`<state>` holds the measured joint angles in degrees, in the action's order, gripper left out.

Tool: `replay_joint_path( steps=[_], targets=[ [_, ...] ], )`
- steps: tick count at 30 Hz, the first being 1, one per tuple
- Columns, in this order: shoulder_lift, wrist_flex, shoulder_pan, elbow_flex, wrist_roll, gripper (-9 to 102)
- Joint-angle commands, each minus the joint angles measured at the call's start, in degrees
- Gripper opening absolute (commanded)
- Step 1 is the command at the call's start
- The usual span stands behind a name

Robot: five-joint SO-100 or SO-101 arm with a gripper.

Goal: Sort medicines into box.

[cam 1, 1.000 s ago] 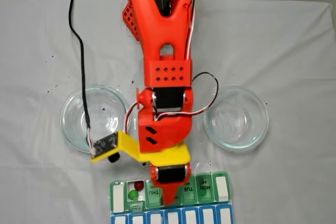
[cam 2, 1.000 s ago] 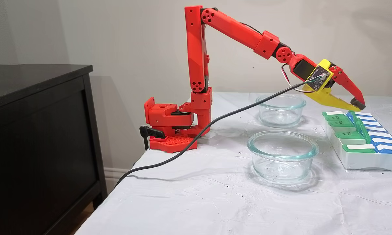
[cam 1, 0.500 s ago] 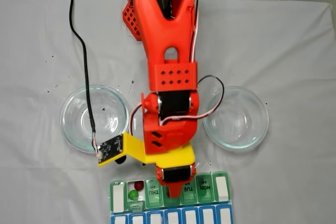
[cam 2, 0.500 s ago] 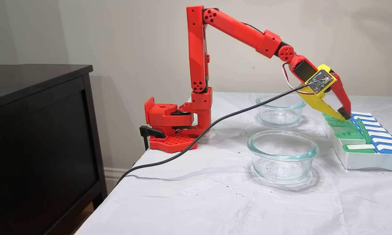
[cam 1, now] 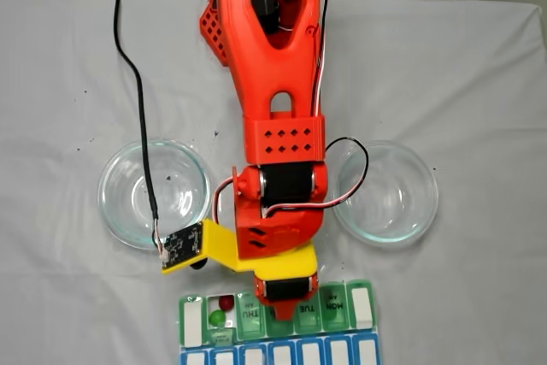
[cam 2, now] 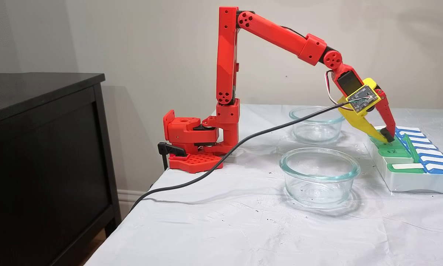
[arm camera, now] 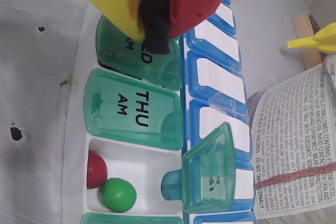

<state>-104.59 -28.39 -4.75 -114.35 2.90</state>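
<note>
Two medicines point(arm camera: 111, 184) crowd the box's point(arm camera: 73, 182) near wall.

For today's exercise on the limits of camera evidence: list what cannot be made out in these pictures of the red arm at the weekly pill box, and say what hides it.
- Wrist view: the green lid next to THU has its lettering covered by the gripper.
- Wrist view: the flat green-and-blue pill box is cut by the edges.
- Top fixed view: the arm covers the middle lids.
- Side fixed view: the box wall hides any round pills inside.
</note>
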Motion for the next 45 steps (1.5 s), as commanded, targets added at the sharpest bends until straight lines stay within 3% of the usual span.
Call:
replay_joint_path(
  steps=[1,9,17,24,33,45],
  targets=[
    [0.09,-0.62,-0.44,1.85,-0.88,0],
    [-1.32,-0.09,-0.79,-0.26,-1.67,0],
    [-18.37,22.85,2.11,-12.39,4.66,0],
    [-24.52,32.17,4.75,-15.91,9.05,0],
    [-21.45,38.76,6.06,-16.17,14.94,0],
    [-13.97,35.51,9.58,-12.39,17.93,0]
  ],
)
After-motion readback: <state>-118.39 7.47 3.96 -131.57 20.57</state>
